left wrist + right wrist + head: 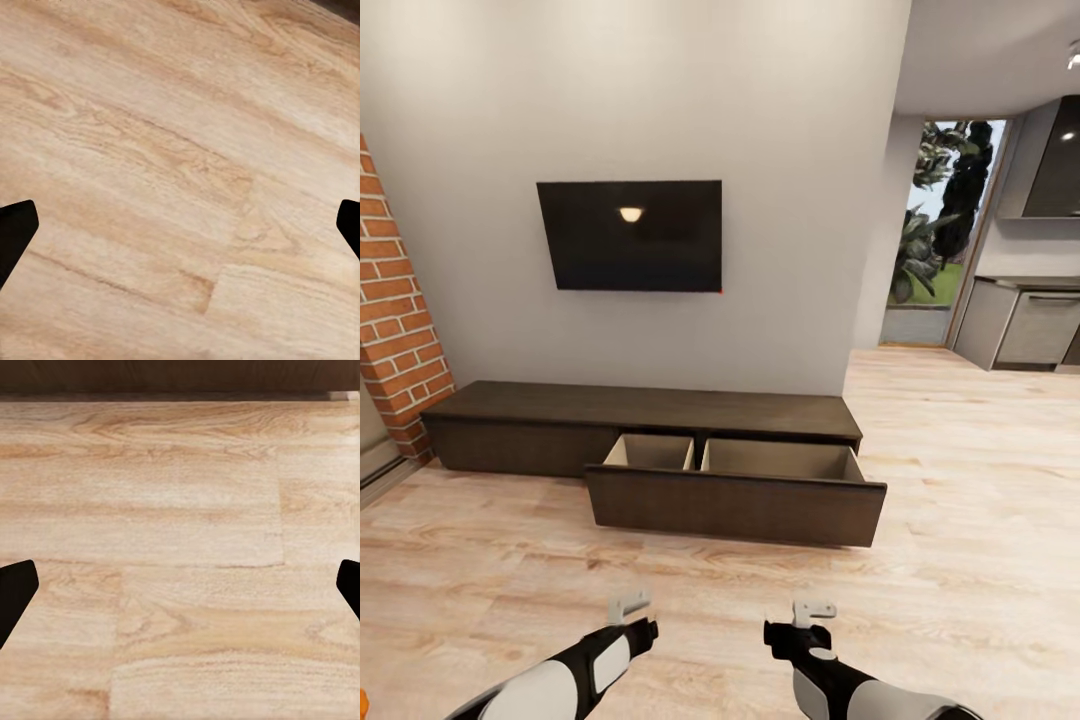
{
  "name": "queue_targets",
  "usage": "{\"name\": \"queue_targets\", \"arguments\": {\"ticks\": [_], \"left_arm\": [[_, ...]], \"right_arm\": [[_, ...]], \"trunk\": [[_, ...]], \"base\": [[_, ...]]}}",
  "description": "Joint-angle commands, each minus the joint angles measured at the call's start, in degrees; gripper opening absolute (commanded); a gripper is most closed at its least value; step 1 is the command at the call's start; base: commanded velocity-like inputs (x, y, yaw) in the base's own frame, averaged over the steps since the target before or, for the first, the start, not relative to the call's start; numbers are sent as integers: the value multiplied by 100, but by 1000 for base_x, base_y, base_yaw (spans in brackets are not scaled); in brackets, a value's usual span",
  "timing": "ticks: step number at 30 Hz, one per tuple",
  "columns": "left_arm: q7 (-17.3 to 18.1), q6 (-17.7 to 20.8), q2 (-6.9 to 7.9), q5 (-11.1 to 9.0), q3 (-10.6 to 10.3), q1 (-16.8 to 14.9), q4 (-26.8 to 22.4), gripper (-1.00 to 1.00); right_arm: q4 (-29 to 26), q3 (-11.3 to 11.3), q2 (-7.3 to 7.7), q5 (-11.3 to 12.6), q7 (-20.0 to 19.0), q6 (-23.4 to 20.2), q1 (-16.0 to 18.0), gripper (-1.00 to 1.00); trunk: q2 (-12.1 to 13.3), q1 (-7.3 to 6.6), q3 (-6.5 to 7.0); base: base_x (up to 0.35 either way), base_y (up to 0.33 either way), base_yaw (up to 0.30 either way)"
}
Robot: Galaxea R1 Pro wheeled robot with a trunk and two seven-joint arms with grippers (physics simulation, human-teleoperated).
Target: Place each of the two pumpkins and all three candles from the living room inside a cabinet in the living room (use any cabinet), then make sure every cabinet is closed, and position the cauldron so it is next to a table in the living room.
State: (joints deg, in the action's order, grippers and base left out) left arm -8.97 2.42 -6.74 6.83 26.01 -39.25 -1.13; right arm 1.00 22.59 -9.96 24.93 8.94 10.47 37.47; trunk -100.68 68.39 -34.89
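At the far left of the head view we see a red-brick fireplace (395, 330) edge, and at the bottom left corner a sliver of orange that we cannot identify. Beside the brick, the cabinet (650, 410) runs low along the grey wall (780, 150), with a dark TV (630, 235) mounted above it. Its left part is shut. Its wide drawer (735, 505) on the right part is pulled out over the wood floor (960, 500), showing two pale tan compartments with nothing visible in them, though their floors are hidden behind the drawer front.

Below, nearer us, our left gripper (632, 606) hangs over bare floor ahead of the drawer, well apart from it. In the left wrist view its fingers (15, 232) sit at the two side edges of the picture, spread wide, with only planks between them. Our right gripper (813, 610) is level with it, also clear of the drawer. In the right wrist view its fingers (15, 589) are likewise spread wide over planks, nothing held, and the dark drawer front (180, 375) crosses the far edge.

Further right, past the wall's end, the floor runs on toward a window (950, 220) with greenery and grey kitchen units (1030, 325).
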Motion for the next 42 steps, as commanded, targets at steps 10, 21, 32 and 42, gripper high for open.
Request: {"name": "queue_targets", "arguments": {"ticks": [10, 21, 32, 42], "left_arm": [[35, -326, 58, 122, 41, 140, -11, 100], [60, -353, 81, 133, 38, 145, -11, 100], [60, -350, 68, 119, 37, 146, -11, 100], [45, -361, 238, 66, 48, 146, -16, 100]], "right_arm": [[15, 51, 241, 81, 11, 58, -97, 100], [15, 52, 232, 82, -1, 60, -199, 100], [15, 44, 222, 90, -15, 69, -240, 100], [15, 43, 214, 91, -9, 146, -240, 100]], "trunk": [[-405, 220, -186], [-847, 461, -383], [-1288, 703, -578], [-1689, 922, -757]], "base": [[0, 0, 0], [0, 0, 0], [0, 0, -176], [0, 0, -81]]}}
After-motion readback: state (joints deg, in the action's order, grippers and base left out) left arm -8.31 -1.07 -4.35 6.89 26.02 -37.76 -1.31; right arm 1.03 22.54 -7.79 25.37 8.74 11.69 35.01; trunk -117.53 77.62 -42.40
